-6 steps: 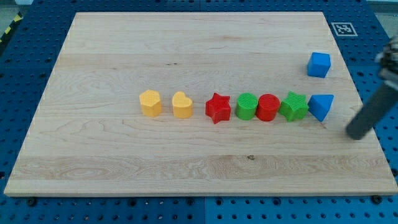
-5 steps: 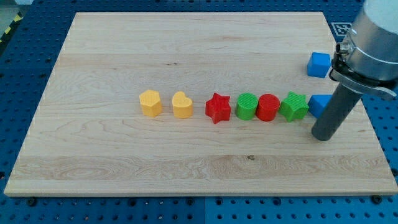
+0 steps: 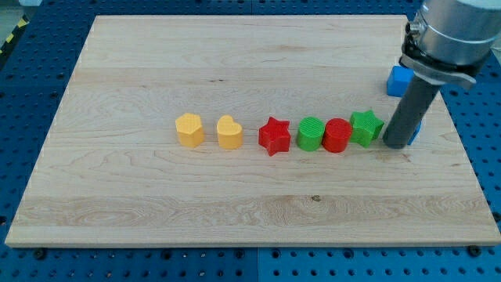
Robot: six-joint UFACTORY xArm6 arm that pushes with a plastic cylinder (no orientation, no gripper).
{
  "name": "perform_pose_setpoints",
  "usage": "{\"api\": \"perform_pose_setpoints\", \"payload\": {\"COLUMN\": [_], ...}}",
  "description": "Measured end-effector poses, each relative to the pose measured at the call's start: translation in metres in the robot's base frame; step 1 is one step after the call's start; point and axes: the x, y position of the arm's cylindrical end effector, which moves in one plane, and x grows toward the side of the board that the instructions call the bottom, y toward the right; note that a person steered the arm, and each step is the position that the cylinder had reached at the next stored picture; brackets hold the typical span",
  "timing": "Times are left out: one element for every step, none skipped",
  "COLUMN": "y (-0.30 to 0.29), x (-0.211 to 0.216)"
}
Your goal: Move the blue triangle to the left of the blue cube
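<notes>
The blue cube (image 3: 398, 80) sits near the board's right edge, partly covered by the arm. The blue triangle (image 3: 416, 126) lies below it, mostly hidden behind the rod; only a sliver shows at the rod's right side. My tip (image 3: 394, 144) rests on the board just right of the green star (image 3: 365, 127), at the triangle's lower left, seemingly touching it.
A row of blocks runs leftward from the green star: a red cylinder (image 3: 337, 135), a green block (image 3: 311, 133), a red star (image 3: 274, 135), a yellow heart (image 3: 229, 131) and a yellow hexagon (image 3: 189, 129). The wooden board's right edge (image 3: 462, 149) is close to the tip.
The rod has swept in from the right edge to the left and up, reaching the triangle. The triangle is now mostly hidden behind it, and the green star has shifted slightly up and left.
</notes>
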Motion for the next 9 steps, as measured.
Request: {"api": "perform_pose_setpoints", "payload": {"y": [0.024, 0.032, 0.023, 0.021, 0.019, 0.017, -0.001, -0.021, -0.014], "x": [0.017, 0.004, -0.019, -0.044, -0.064, -0.079, -0.101, -0.114, -0.078]}}
